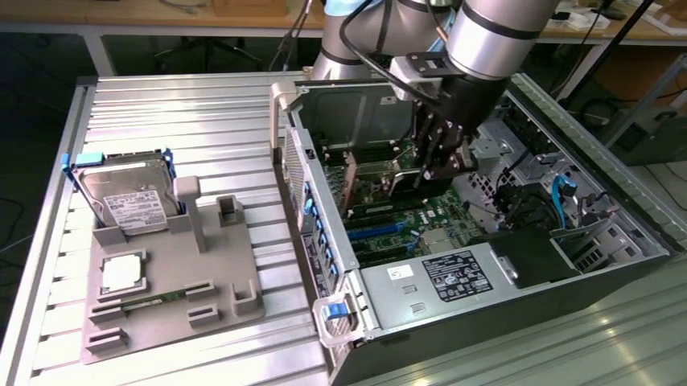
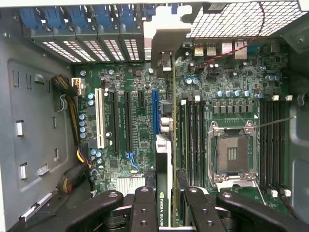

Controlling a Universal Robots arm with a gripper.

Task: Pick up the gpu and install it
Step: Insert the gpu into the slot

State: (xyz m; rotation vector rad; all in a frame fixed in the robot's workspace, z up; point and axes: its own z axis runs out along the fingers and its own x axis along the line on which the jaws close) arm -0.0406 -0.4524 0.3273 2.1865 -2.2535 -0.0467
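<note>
One gpu [image 2: 164, 164] stands on edge inside the case [image 1: 322, 201], clamped between the fingers of the gripper [image 2: 167, 191]. Its bracket points toward the case's rear slot covers, and its edge is over the motherboard [image 2: 135, 121], just beside the blue slot [image 2: 155, 116]. I cannot tell whether it is seated. Outside the case, a grey fixture [image 1: 209, 277] holds a hard drive [image 1: 134, 205], a CPU [image 1: 121, 273] and a RAM stick [image 1: 150, 303].

ribbed metal table [image 1: 183, 121], wooden workbenches [image 1: 129, 10] behind.
</note>
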